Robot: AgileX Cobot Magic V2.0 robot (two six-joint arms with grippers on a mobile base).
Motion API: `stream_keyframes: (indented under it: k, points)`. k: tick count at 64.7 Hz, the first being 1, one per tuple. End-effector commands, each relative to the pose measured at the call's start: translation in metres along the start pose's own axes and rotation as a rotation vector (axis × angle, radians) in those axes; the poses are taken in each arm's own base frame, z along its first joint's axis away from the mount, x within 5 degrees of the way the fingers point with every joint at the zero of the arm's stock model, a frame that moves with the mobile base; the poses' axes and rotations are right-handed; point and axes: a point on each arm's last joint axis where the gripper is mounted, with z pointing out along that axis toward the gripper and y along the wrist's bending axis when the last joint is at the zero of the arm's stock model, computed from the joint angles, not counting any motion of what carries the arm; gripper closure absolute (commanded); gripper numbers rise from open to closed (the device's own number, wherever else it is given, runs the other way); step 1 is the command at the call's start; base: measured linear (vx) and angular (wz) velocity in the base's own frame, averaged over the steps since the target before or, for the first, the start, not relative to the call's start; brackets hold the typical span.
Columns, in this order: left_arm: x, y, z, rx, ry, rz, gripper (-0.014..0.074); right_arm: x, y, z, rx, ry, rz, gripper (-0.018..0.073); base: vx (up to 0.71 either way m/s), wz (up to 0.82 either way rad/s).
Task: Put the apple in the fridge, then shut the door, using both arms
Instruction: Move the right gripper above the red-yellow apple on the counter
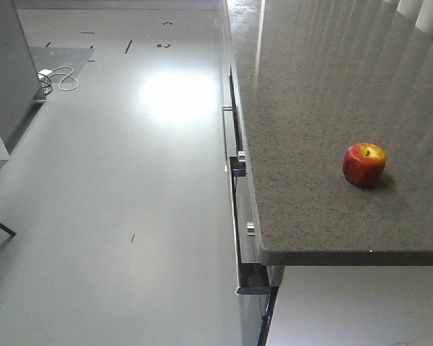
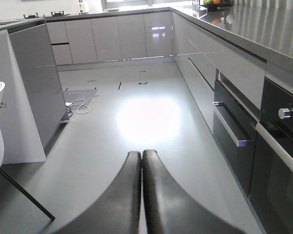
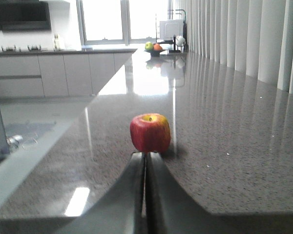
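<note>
Apple (image 1: pixel 364 163) sits upright on the grey speckled surface (image 1: pixel 310 108), stem dimple up, yellow patch on top, red sides. It's toward the near end of the surface, well in from the left edge and a bit back from the front edge. Nothing touching it, shadow on its right side.

Right tool (image 3: pixel 146 157): fingers pressed together, no gap, holding nothing. It's low, at about surface height, pointing down the length of the surface. The apple is dead ahead of the tips in the right wrist view; can't judge the gap from that angle.

Left tool (image 2: pixel 141 155): also pinched closed, empty. It hangs over the floor (image 2: pixel 151 117), pointing down the kitchen aisle.

Other stuff: bar-handled drawers (image 1: pixel 234 166) under the surface edge, a couple slightly ajar. Oven (image 2: pixel 278 161) with a chrome knob on the right of the aisle. White cable (image 1: pixel 61 78) coiled on the floor by a tall grey panel (image 2: pixel 31 83) on the left. Fruit bowl (image 3: pixel 154 48) at the far end of the surface, curtains (image 3: pixel 244 39) along its right side.
</note>
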Motion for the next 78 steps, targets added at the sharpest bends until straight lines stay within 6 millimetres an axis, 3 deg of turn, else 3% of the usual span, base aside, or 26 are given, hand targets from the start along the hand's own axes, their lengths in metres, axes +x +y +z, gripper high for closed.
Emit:
stream_keyframes:
  k: [1,11,30,40,46,54,61,66,78]
  points:
    - [-0.013,-0.001,-0.003,0.011,-0.107,-0.011,0.0602,-0.014,-0.002,-0.002,0.01,-0.142,0.168,0.0562,0.0,0.0]
    - [-0.013,-0.001,-0.003,0.011,-0.107,-0.011,0.0602,-0.024,-0.001,-0.003,0.0,-0.155,0.269,0.0562,0.0,0.0]
    - [-0.013,-0.001,-0.003,0.011,-0.107,-0.011,0.0602,-0.123,0.02,-0.019,-0.102,-0.132,0.092,0.0536,0.0,0.0]
    - [-0.013,-0.001,-0.003,0.011,-0.107,-0.011,0.0602,-0.17,0.03,-0.013,-0.138,-0.071,-0.019,0.0412,0.0,0.0]
    - [-0.013,-0.001,-0.003,0.011,-0.107,-0.011,0.0602,-0.188,0.033,-0.007,-0.148,-0.052,-0.048,0.0258,0.0,0.0]
    - [-0.013,-0.001,-0.003,0.011,-0.107,-0.011,0.0602,-0.197,0.033,0.004,-0.143,-0.042,-0.048,0.0018,0.0,0.0]
    - [-0.013,-0.001,-0.003,0.011,-0.107,-0.011,0.0602,-0.196,0.031,0.011,-0.121,-0.04,-0.089,-0.0123,0.0,0.0]
    - [-0.013,-0.001,-0.003,0.011,-0.107,-0.011,0.0602,-0.195,0.031,0.016,-0.113,-0.025,-0.103,-0.016,0.0,0.0]
    - [-0.013,-0.001,-0.003,0.011,-0.107,-0.011,0.0602,-0.203,0.031,0.04,-0.106,0.016,-0.135,-0.0148,0.0,0.0]
